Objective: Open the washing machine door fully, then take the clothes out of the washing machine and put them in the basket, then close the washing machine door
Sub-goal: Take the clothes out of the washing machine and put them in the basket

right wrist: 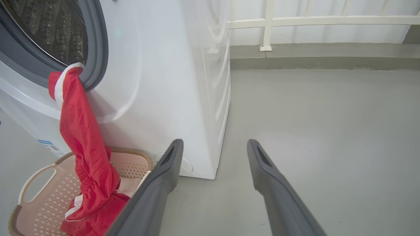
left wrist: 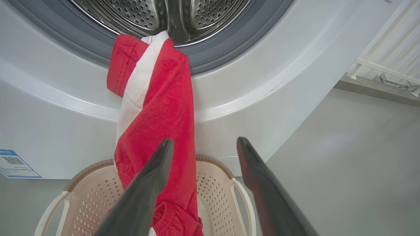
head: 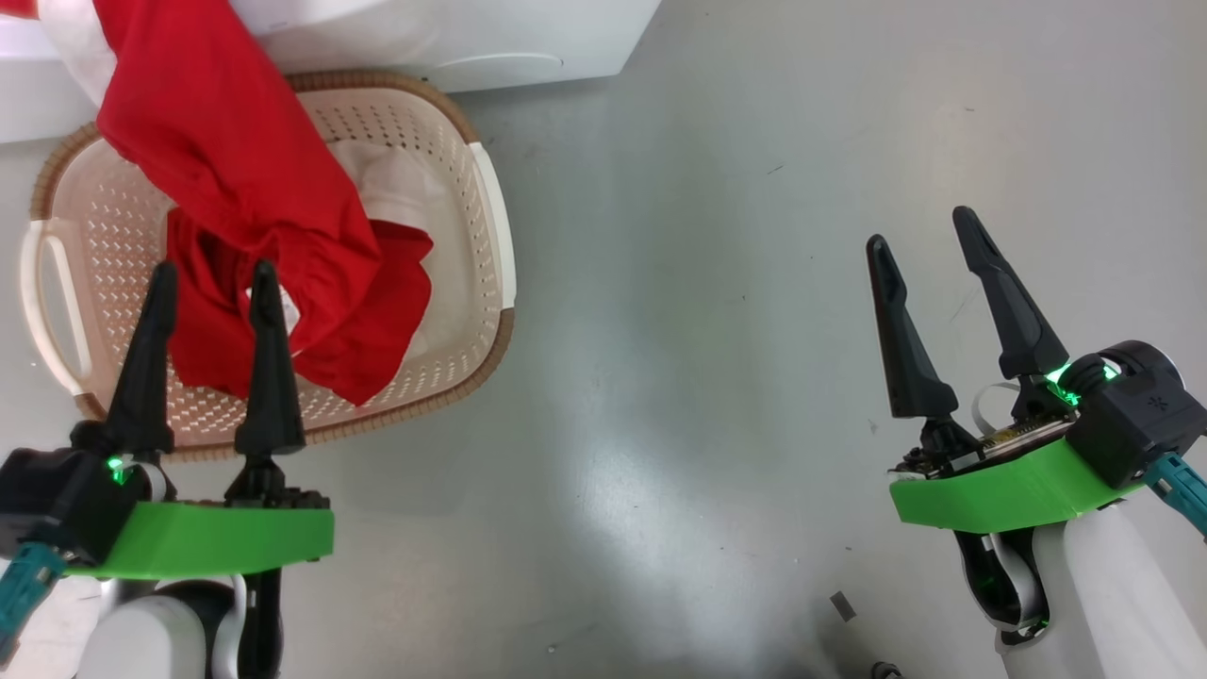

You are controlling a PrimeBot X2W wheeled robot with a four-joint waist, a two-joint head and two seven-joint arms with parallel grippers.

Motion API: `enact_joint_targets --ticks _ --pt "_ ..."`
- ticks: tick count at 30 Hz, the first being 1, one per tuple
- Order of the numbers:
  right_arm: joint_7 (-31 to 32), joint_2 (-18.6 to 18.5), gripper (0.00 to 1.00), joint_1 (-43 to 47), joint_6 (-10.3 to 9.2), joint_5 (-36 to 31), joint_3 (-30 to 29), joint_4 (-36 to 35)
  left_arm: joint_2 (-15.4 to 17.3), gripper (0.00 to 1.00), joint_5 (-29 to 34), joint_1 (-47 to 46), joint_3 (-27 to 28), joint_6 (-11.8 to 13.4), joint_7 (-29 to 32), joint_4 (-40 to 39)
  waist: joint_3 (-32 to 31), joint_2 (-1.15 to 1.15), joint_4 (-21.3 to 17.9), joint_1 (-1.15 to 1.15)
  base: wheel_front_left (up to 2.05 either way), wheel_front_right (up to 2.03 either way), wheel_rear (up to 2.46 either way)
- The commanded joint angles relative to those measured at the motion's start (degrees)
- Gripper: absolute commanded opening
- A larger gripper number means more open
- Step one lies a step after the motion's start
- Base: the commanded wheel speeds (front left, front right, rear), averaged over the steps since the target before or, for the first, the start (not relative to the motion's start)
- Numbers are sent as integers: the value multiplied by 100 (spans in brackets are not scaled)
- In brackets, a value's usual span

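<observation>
The washing machine [right wrist: 157, 98] gapes open, and the basket [head: 490, 217] sits at its foot. A red garment [left wrist: 160, 108] hangs from its gasket [left wrist: 236, 42], tail in the basket. Our left hand [head: 213, 273] and right hand [head: 920, 231] stand wide, empty. We should pinch high by the gasket, then lift clear.

Bare floor [head: 717, 330] lay open between my left gripper [head: 214, 268] and my right gripper [head: 920, 226] — easy passage. Ahead of the left, red clothes [left wrist: 160, 108] hung from the washing machine [left wrist: 229, 98] mouth into the basket [head: 493, 226], blocking a straight reach.
</observation>
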Motion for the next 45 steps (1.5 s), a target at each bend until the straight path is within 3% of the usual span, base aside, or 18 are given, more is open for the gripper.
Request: enact_joint_targets --ticks 1,26,45 --pt "-36 -6 100 165 35 -31 93 -144 36 100 47 200 132 59 46 -220 8 0 8 0 0 0 0" --pt "-36 -6 100 134 35 -29 100 -136 43 100 -98 266 128 247 143 -271 50 0 21 0 0 0 0" --pt "-36 -6 100 126 35 -11 191 -102 239 100 14 -880 8 239 -92 797 10 0 -60 0 0 0 0"
